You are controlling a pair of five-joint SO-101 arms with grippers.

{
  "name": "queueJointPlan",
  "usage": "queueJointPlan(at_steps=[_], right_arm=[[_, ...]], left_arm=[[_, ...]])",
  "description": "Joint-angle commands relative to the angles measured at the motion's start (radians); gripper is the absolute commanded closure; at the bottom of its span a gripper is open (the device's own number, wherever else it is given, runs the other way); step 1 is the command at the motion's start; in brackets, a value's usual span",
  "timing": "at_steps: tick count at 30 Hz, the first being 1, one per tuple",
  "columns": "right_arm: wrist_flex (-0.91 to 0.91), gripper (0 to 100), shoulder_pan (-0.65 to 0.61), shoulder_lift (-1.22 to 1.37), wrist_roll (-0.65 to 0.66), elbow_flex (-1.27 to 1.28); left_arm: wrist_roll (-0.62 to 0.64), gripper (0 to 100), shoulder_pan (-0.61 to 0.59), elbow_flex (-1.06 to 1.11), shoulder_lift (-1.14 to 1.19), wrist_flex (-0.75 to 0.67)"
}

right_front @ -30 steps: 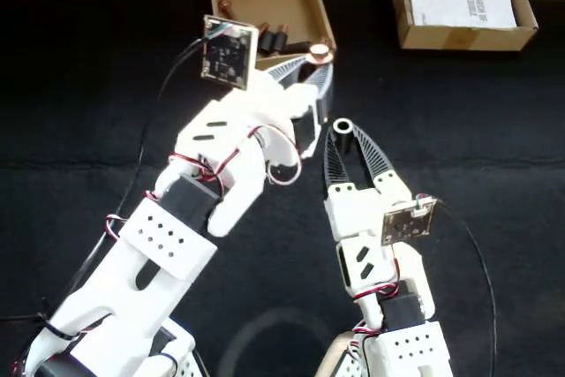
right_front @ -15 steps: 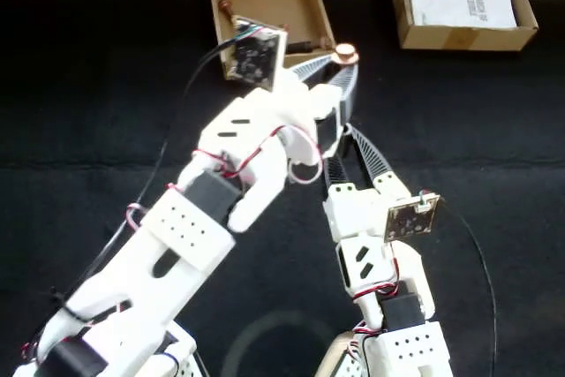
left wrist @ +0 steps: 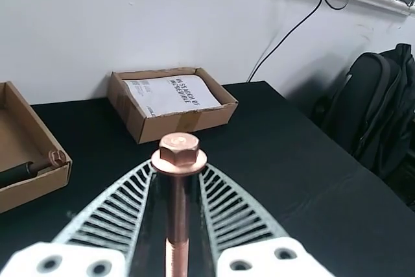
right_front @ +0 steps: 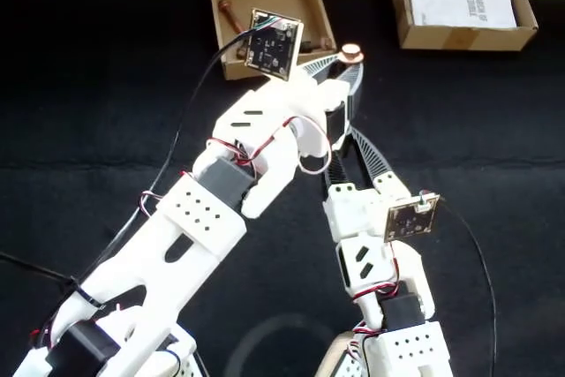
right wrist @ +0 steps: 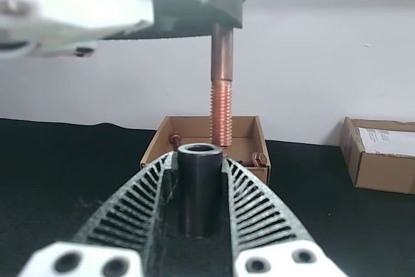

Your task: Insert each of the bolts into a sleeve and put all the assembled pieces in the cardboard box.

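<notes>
Two grippers meet just in front of the cardboard box (right_front: 274,2). The left gripper (left wrist: 178,163) clamps a copper bolt (left wrist: 176,225) upright, threaded tip at the rim of the black sleeve (right wrist: 200,192), which the right gripper (right wrist: 200,160) pinches. Bare table (right_front: 494,130) surrounds them.

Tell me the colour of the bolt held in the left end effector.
Copper-coloured, head and shaft alike. The bolt shows best in the left wrist view.

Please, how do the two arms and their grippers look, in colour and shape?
Both arms are white blocky plastic with black motors and red-and-white wires. Each wrist carries a bare circuit board. The left gripper has pale slotted fingers, the right gripper dark ones.
</notes>
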Motion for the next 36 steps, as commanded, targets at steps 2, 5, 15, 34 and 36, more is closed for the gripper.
queueJointPlan(at_steps=[2, 5, 15, 34, 36], right_arm=[[0.002, 99.1, -0.001, -0.005, -0.006, 0.133], [0.002, 99.1, -0.001, -0.007, -0.006, 0.133], [0.002, 99.1, -0.001, -0.007, -0.006, 0.131], [0.002, 99.1, -0.001, -0.005, -0.006, 0.13], [0.002, 99.1, -0.001, -0.007, -0.006, 0.13]], left_arm=[[-0.005, 99, 0.01, -0.061, -0.073, -0.021], [-0.005, 99, 0.005, -0.053, -0.093, -0.015], [0.0, 99, 0.008, -0.05, -0.127, 0.091], [0.044, 99, 0.099, 0.104, -0.136, 0.089], [0.044, 99, 0.107, 0.104, -0.134, 0.089]])
